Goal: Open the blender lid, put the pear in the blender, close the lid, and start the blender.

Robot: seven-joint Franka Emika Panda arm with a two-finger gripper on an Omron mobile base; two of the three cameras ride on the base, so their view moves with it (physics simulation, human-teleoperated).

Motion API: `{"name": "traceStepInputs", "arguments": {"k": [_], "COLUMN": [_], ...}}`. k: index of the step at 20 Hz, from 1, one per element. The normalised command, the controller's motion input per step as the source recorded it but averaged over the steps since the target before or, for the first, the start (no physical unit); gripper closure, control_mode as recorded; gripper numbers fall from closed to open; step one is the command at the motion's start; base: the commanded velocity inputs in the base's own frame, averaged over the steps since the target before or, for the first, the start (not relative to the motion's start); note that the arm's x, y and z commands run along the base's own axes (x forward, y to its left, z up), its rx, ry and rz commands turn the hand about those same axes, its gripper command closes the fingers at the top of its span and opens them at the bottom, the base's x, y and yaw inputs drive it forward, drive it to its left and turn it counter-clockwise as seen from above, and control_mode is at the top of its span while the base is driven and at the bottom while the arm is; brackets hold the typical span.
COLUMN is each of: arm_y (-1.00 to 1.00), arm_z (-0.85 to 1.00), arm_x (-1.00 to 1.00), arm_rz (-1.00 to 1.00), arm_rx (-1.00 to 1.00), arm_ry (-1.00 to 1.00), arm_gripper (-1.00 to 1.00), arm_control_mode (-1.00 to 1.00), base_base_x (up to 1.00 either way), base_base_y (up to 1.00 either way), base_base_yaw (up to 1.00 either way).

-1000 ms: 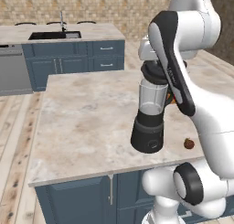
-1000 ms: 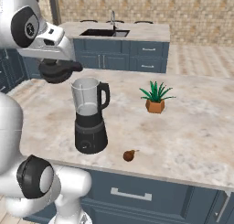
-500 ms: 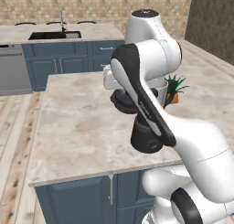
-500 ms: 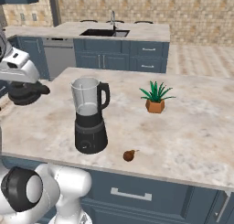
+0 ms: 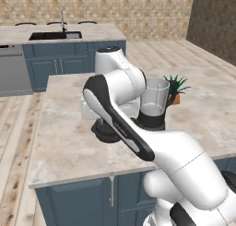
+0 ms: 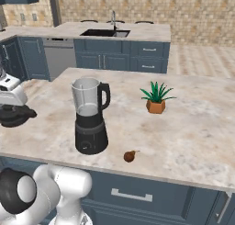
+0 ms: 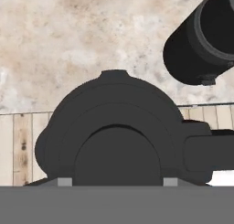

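A home kitchen: a marble-topped island desk [image 6: 193, 127], blue cabinets [image 6: 137, 59], a sink [image 6: 104, 33] with faucet, a dishwasher [image 6: 59, 59].

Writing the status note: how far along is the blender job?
Done: lid is off; the jar stands open on the counter. In hand: the claw holds the lid, out to the left of the blender by the counter's edge. Left: setting the lid down, putting the pear, which lies beside the base, into the jar, relidding, starting.
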Motion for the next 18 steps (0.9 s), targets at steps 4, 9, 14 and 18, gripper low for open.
{"name": "traceStepInputs", "arguments": {"k": [4,9,14,18], "arm_y": [0.36,0.18,0.05,-0.01], "arm_z": [-0.44,-0.20,-0.23,-0.43], "arm_x": [0.03,0.14,0.26,0.26], "arm_rz": [0.00,0.00,0.00,0.00], "arm_rx": [-0.08,-0.03,0.00,0.00], "arm_ry": [0.05,0.04,0.12,0.06], "arm_gripper": [1.00,1.00,1.00,1.00], "arm_control_mode": [-1.00,-1.00,-1.00,-1.00], "base_base_x": [0.00,0.00,0.00,0.00], "base_base_y": [0.00,0.00,0.00,0.00], "base_base_yaw": [0.00,0.00,0.00,0.00]}}
